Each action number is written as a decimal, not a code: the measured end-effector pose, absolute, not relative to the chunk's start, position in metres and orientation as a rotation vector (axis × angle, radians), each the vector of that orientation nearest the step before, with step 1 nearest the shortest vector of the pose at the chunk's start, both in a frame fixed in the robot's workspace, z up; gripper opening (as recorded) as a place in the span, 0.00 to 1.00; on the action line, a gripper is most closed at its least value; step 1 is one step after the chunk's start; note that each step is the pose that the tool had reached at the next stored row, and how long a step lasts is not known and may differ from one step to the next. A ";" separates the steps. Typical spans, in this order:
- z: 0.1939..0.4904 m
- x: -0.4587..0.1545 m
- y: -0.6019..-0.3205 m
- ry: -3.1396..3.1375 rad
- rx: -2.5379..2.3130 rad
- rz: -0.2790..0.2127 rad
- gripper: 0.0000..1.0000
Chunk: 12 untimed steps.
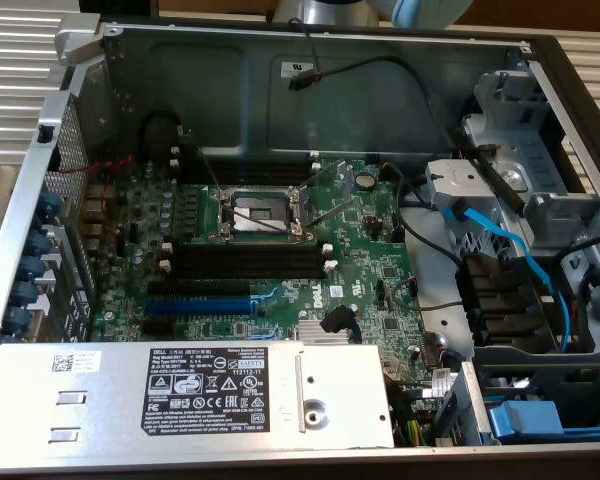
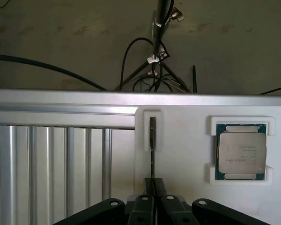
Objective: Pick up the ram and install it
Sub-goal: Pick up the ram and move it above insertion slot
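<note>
A ribbed aluminium tabletop (image 2: pixel 51 159) is carrying a smooth white plate (image 2: pixel 187 187), and beyond its edge a dull grey-brown floor (image 2: pixel 61 37) is showing, with a thin metal tripod stand (image 2: pixel 159 47) and loose black cables (image 2: pixel 47 68) lying across it. In the exterior view the same ribbed surface is running under an open grey steel computer case (image 1: pixel 330 70), which is exposing a green motherboard (image 1: pixel 370 250) with a bare metal processor socket (image 1: pixel 255 212), black memory slots with white end clips (image 1: pixel 245 255), a blue expansion slot (image 1: pixel 195 303) and a light blue cable (image 1: pixel 520 250) curving along the exterior view's right. A white Dell logo (image 1: pixel 315 293) is showing on the board, and the silver power supply box (image 1: pixel 130 400) is wearing a black label (image 1: pixel 205 400) headed DELL, its smaller print too fine to read, with a white barcode sticker (image 1: pixel 75 362) near one corner. In the wrist view the ram (image 2: pixel 152 140), a long thin dark memory stick seen edge-on, is standing in a narrow white holder (image 2: pixel 159 133) on the plate, well outside the case. The black pincer (image 2: pixel 153 182) is gripping the stick's middle, its fingers (image 2: pixel 145 187) drawn narrow against both faces. Near it a silver-lidded square processor (image 2: pixel 241 151) is resting in its own white cradle (image 2: pixel 215 173), its engraved text being illegible.
</note>
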State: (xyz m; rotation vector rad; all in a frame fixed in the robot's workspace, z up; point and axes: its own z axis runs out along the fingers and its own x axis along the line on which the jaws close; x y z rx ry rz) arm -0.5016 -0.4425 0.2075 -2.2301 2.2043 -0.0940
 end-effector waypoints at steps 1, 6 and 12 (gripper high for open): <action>0.208 -0.502 -0.442 2.204 -2.230 -0.094 0.12; 0.213 -0.502 -0.442 2.204 -2.230 -0.094 0.12; 0.222 -0.502 -0.442 2.204 -2.230 -0.094 0.12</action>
